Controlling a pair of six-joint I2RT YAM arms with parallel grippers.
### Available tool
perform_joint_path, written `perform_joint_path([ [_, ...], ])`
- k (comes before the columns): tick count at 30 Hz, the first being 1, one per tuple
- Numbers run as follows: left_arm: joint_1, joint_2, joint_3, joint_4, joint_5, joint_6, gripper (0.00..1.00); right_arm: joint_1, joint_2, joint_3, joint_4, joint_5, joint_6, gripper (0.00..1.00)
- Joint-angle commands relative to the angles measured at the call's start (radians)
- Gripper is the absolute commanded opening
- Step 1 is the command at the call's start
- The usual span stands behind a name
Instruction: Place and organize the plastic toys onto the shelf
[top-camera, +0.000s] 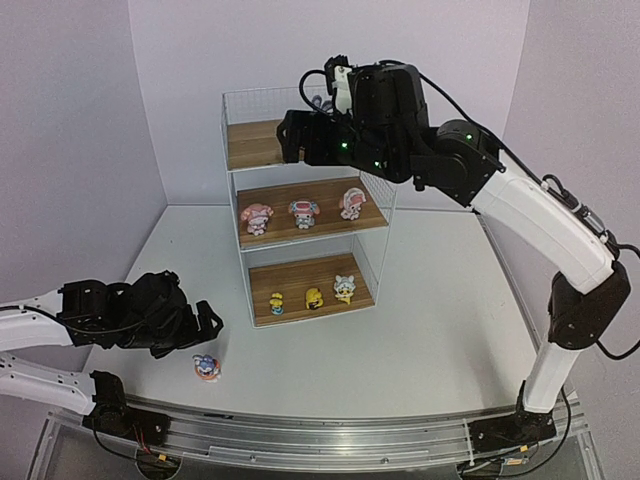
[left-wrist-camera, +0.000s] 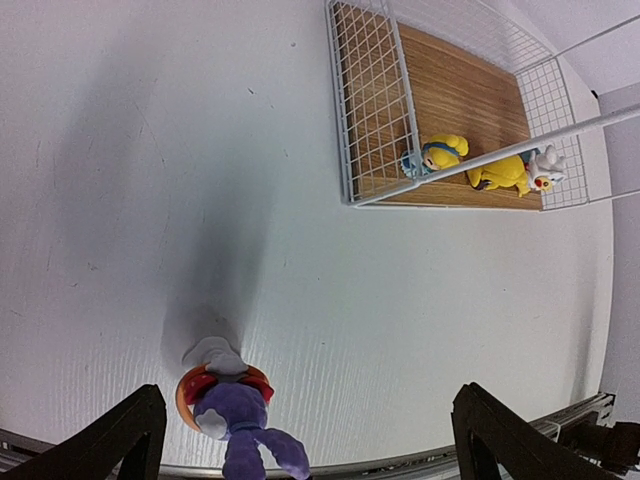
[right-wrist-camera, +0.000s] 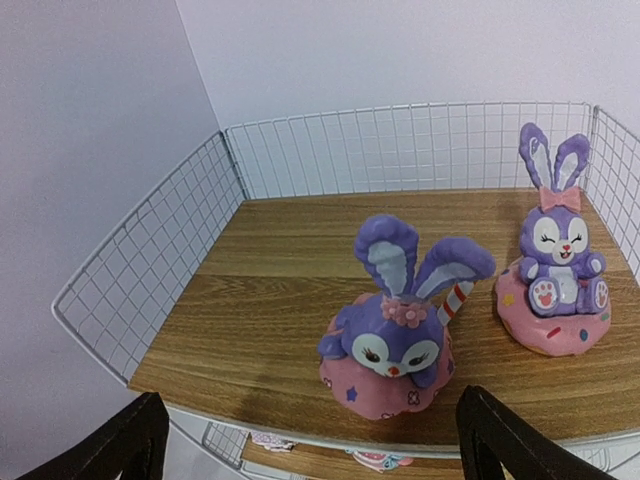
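The shelf (top-camera: 281, 193) stands at the back of the table. Two purple bunnies (right-wrist-camera: 395, 340) (right-wrist-camera: 556, 260) sit upright on its top board (right-wrist-camera: 260, 290). My right gripper (right-wrist-camera: 310, 430) is open just in front of the nearer bunny and touches nothing. Three pink-and-white toys (top-camera: 304, 212) line the middle board. Three yellowish ones (top-camera: 314, 297) line the bottom board. A third purple bunny (left-wrist-camera: 235, 415) stands on the table, below my open left gripper (left-wrist-camera: 305, 420).
White wire mesh (right-wrist-camera: 150, 270) walls the top tier at the back and sides. A metal rail (top-camera: 330, 440) runs along the table's near edge, in front of the bunny on the white table (top-camera: 430, 310). Purple walls close in on the left, back and right.
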Motion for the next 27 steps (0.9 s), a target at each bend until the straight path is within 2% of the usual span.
perform_joint_path([
  [1,-0.003,-0.018,0.003,0.013,0.002,0.000,1.00,-0.016,0.050,0.083,0.023,0.026,-0.023,0.97],
  [17,-0.003,-0.036,0.003,0.005,-0.007,-0.001,1.00,-0.030,0.089,0.104,0.026,-0.045,0.060,0.97],
  [27,-0.003,-0.052,-0.012,0.003,-0.009,-0.015,1.00,-0.030,0.129,0.139,0.035,-0.002,0.077,0.96],
])
